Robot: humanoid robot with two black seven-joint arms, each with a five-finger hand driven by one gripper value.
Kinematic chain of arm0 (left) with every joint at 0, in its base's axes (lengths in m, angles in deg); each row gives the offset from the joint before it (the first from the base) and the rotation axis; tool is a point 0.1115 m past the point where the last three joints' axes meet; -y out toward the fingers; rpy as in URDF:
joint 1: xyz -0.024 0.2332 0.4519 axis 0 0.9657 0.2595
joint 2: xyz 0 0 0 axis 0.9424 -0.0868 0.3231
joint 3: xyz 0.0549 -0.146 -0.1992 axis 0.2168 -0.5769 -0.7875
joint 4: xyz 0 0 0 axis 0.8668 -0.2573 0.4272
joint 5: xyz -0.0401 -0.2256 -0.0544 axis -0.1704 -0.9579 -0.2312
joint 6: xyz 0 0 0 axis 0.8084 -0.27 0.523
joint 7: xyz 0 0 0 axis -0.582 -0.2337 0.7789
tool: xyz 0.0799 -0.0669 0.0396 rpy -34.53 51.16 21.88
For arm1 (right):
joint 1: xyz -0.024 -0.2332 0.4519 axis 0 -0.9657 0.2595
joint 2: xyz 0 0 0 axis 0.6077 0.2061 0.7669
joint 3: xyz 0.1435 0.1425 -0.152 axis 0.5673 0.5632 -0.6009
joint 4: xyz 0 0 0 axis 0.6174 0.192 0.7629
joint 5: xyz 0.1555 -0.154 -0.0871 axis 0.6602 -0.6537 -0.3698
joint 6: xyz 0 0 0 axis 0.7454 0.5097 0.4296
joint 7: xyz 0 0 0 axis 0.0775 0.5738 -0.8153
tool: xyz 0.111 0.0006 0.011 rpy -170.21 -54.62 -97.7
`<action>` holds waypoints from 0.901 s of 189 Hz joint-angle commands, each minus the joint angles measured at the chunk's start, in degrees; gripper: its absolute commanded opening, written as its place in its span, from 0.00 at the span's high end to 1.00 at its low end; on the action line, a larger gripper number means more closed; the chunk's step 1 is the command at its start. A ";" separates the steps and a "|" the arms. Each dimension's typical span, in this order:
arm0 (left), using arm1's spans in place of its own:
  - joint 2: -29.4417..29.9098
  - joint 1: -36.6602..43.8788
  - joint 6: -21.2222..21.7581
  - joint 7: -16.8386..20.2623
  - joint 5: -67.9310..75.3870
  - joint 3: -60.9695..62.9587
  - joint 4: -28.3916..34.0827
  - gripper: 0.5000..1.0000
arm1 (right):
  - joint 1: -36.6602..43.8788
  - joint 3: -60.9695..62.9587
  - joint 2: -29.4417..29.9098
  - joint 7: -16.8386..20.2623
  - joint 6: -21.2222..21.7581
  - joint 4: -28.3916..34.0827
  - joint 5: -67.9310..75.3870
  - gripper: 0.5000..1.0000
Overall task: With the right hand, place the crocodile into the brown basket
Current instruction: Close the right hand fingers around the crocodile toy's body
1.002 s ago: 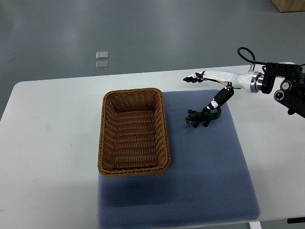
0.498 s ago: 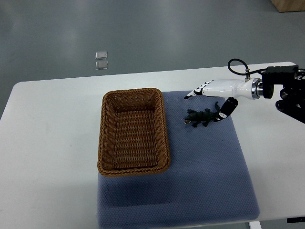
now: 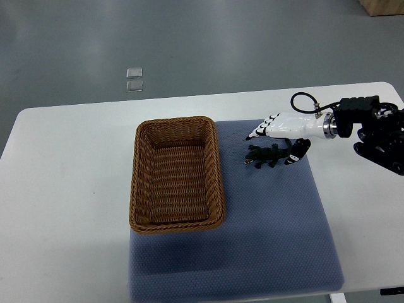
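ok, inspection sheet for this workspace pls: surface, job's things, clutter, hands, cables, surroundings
Surface: white table, blue mat under the work.
Job's things: basket at the mat's left side, empty; crocodile lying on the mat to its right, apart from it.
Clutter: nothing seen.
Hands: right hand over the crocodile, fingers extended, thumb by its tail, apparently not closed on it; left hand not in view.
Cables: black cable looping at the right wrist.
Surroundings: grey floor; two small clear squares on it; wooden edge at top right.
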 commanded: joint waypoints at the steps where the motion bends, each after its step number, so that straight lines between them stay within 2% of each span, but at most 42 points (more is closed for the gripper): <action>1: 0.00 -0.01 0.00 0.01 0.00 0.00 0.00 0.00 | 0.01 -0.75 0.18 0.01 0.25 -0.17 -0.09 0.14; 47: 0.00 -0.01 0.00 0.01 0.00 0.00 0.00 0.00 | 0.01 -2.16 3.43 0.01 -0.28 -4.82 0.00 0.14; 111: 0.00 -0.01 0.00 0.01 0.00 0.00 0.00 0.00 | 0.89 -2.24 4.04 -0.08 -0.10 -5.00 0.09 0.20; 138: 0.00 -0.01 0.00 0.01 0.00 0.00 0.00 0.00 | 0.89 -2.33 4.04 -0.43 0.16 -5.00 0.00 0.34; 170: 0.00 0.08 0.00 0.01 0.00 0.00 0.00 0.00 | 0.89 -4.35 4.04 -0.43 0.07 -5.00 0.00 0.40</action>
